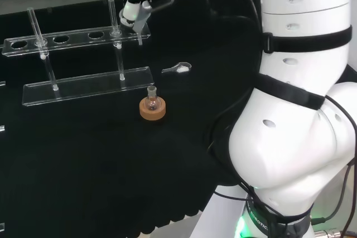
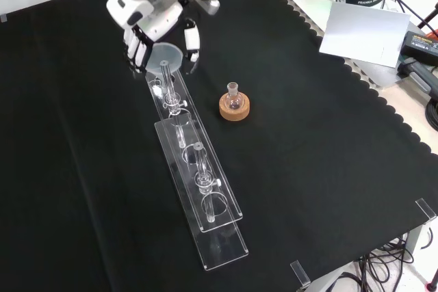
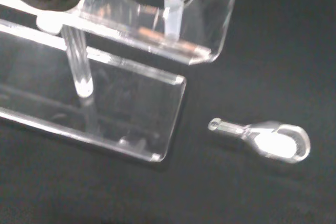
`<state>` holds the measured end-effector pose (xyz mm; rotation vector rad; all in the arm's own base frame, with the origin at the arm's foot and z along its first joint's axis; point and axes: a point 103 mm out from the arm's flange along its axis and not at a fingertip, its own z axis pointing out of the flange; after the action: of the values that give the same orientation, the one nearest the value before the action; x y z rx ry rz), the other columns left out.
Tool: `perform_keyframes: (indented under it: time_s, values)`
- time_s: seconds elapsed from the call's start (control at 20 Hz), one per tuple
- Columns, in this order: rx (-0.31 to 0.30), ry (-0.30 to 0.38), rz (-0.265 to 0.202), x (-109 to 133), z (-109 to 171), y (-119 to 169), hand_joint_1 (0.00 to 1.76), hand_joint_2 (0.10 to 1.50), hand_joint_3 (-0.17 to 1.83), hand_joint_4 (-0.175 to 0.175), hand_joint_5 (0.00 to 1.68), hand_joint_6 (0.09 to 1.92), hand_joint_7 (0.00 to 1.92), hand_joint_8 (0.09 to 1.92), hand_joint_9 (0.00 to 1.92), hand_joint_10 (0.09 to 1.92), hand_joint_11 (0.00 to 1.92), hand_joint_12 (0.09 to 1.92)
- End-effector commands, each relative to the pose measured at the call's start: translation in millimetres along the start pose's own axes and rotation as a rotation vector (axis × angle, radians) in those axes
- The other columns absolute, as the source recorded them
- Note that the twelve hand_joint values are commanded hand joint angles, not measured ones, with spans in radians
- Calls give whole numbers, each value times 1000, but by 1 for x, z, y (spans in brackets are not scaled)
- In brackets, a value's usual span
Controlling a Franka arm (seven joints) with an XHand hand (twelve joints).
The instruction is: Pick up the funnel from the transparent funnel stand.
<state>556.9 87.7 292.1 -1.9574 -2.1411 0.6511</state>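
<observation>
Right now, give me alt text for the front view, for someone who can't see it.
The hand reaches in from the top, its fingers on both sides of a funnel just above the far end of a clear stand on black cloth. To the stand's right, a small flask sits on a cork ring.

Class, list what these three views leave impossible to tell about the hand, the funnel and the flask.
1. Whether the hand grips the funnel: front view, the fingers flank its rim, contact unclear; head view, the hand covers it.
2. The funnel's rim: wrist view, cut off by the picture's edge.
3. What the flask on the cork ring holds: too small.
</observation>
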Motion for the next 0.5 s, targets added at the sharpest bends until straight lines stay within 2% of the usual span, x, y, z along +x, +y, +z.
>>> perform_keyframes:
  time_s: [0.05, 0.2, 0.3, 0.5]
  values:
    - [-99, -70, 35, -8, -47, -26, 801, 761, 499, 36, 813, 264, 567, 603, 787, 490, 717, 1269]
    - [-108, -81, 52, -2, -59, -40, 802, 765, 497, 36, 806, 291, 574, 600, 817, 481, 727, 1259]
    - [-107, -90, 85, 0, -64, -49, 803, 767, 497, 36, 805, 299, 579, 602, 836, 483, 729, 1259]
    - [-120, -94, 89, 7, -70, -72, 806, 770, 499, 35, 796, 326, 602, 604, 884, 474, 733, 1255]
